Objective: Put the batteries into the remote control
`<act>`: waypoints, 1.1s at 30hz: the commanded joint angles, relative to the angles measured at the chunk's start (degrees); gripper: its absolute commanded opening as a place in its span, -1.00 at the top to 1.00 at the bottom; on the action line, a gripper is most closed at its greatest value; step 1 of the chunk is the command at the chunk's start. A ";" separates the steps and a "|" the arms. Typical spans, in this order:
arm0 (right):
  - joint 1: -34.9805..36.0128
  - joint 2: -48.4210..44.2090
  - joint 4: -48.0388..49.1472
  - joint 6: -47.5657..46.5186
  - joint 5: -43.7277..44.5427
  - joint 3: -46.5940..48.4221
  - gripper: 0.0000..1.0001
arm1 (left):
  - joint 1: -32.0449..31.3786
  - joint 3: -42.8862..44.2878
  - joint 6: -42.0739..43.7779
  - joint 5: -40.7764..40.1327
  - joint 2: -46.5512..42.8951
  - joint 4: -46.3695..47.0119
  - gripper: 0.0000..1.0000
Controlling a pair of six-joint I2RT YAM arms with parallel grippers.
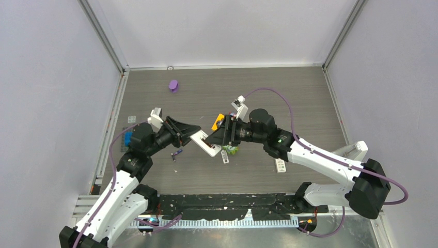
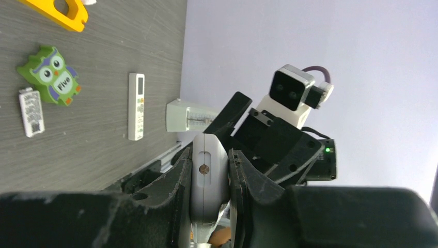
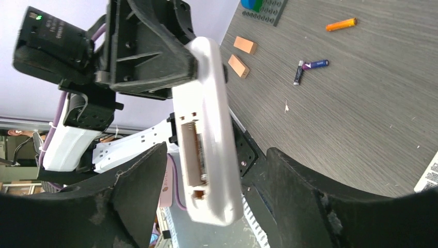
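left gripper [image 2: 210, 155] pinches remote [image 3: 206, 129], raised over tabletop [image 3: 361, 129] middle. right gripper [image 3: 217, 151] spread around remote's open end, gripping nothing. orange battery [image 3: 341, 24], purple battery [image 3: 316, 64], dark battery [image 3: 299, 73] loose on tabletop, nearer left edge. loading seemingly begun.

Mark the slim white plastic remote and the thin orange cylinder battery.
slim white plastic remote [image 3: 214, 119]: right wrist view, casing middle.
thin orange cylinder battery [image 3: 341, 24]: right wrist view, mid-body.
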 commanded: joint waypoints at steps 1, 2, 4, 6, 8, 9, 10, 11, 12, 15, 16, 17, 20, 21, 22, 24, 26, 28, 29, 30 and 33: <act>-0.89 -4.19 -0.77 -2.59 0.35 2.79 -0.55 | 0.90 1.10 8.06 1.95 0.07 2.99 1.00; -1.00 -4.48 -1.14 -3.13 0.42 2.93 -0.58 | 1.07 1.71 10.02 2.36 0.03 2.25 1.00; -1.01 -5.04 -2.00 -5.53 0.27 3.34 -0.59 | 1.29 3.18 14.82 3.16 0.13 -0.97 1.00; -1.01 -4.87 -3.31 -12.14 -0.92 4.40 -0.59 | 1.48 4.83 19.73 4.50 0.34 -2.72 1.00; -0.81 -4.36 -8.55 -19.97 -2.40 6.11 -0.58 | 1.55 7.04 24.21 6.61 1.00 -4.03 1.00; -0.73 -4.30 -10.18 -22.59 -2.45 6.82 -0.57 | 1.57 8.11 26.53 8.07 1.55 -4.97 1.00; -0.28 -4.17 -13.45 -27.56 -1.67 8.16 -0.56 | 1.57 9.11 28.60 10.25 2.31 -5.28 1.00; 0.06 -4.12 -14.96 -29.63 -1.08 8.76 -0.56 | 1.62 10.13 30.76 12.50 3.20 -6.26 1.00; 1.11 -3.97 -17.28 -33.21 0.19 9.81 -0.55 | 1.58 11.19 32.83 15.04 4.23 -6.88 1.00; 5.21 -3.29 -20.01 -37.46 3.29 11.69 -0.54 | 1.49 13.39 37.56 19.74 7.05 -9.76 1.00; 6.23 -2.91 -20.26 -38.33 5.47 11.93 -0.53 | 1.55 13.57 38.36 20.46 7.40 -10.15 1.00; 8.12 -2.61 -20.30 -38.62 6.54 12.45 -0.53 | 1.56 13.54 38.73 20.67 7.68 -10.24 1.00; 11.01 -0.73 -19.88 -38.41 11.19 13.57 -0.44 | 1.48 13.06 39.15 20.37 7.27 -9.63 1.00; 11.91 -0.33 -19.49 -38.09 11.82 13.78 -0.42 | 1.52 12.92 39.15 20.34 7.03 -9.32 1.00; 12.26 0.27 -18.92 -37.52 13.49 13.81 -0.37 | 1.49 12.73 39.23 20.42 6.77 -9.20 1.00; 13.33 0.97 -17.99 -36.85 15.65 13.90 -0.32 | 1.48 12.51 39.22 20.69 6.33 -9.07 1.00; 14.24 1.71 -18.12 -36.58 18.35 14.31 -0.27 | 1.48 12.23 39.18 20.93 5.83 -9.22 1.00; 15.12 2.60 -19.06 -36.58 22.32 15.04 -0.25 | 1.48 11.93 39.15 21.04 5.44 -9.16 1.00; 15.59 3.20 -19.39 -36.79 24.38 15.69 -0.24 | 1.48 11.81 39.07 20.98 5.25 -9.22 1.00; 15.78 3.44 -19.77 -36.76 25.05 15.87 -0.24 | 1.48 11.52 39.02 20.88 5.05 -9.15 1.00; 16.20 4.14 -19.24 -36.15 25.65 16.25 -0.24 | 1.48 11.24 39.06 20.89 4.88 -8.92 1.00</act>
